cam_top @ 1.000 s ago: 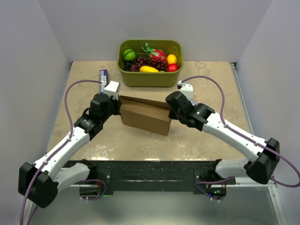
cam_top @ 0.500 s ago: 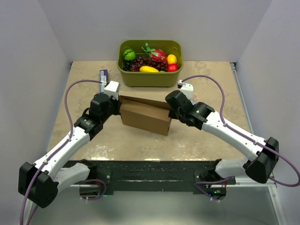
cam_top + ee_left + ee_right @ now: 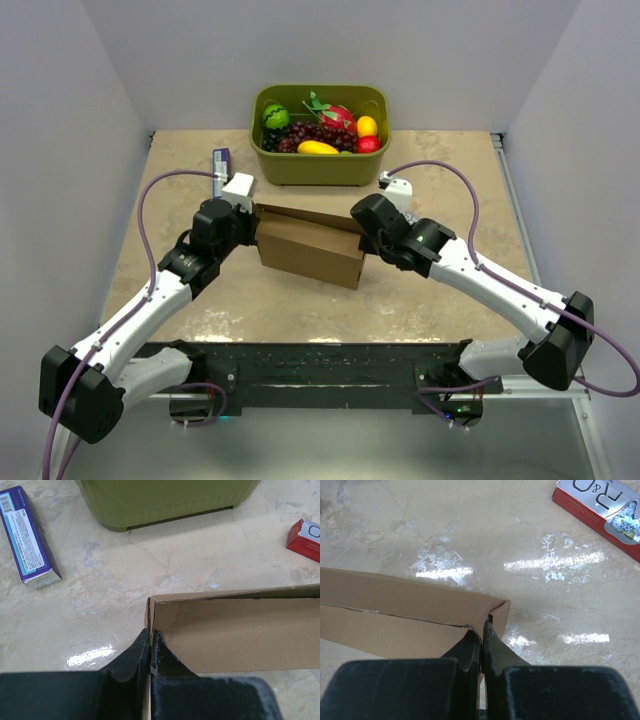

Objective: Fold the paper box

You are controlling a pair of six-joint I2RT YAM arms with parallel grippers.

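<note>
Little had changed since the earlier frames: the right end effector (image 3: pixel 364 236) had only edged slightly left, and the cardboard box (image 3: pixel 310 250) sat as before in the middle of the desk (image 3: pixel 440 300), just near of the green tub (image 3: pixel 320 165). The left end effector (image 3: pixel 150 639) was closed tight on the box's left end wall. The right one pinched the upper corner at the right end, fingers together on the cardboard.
</note>
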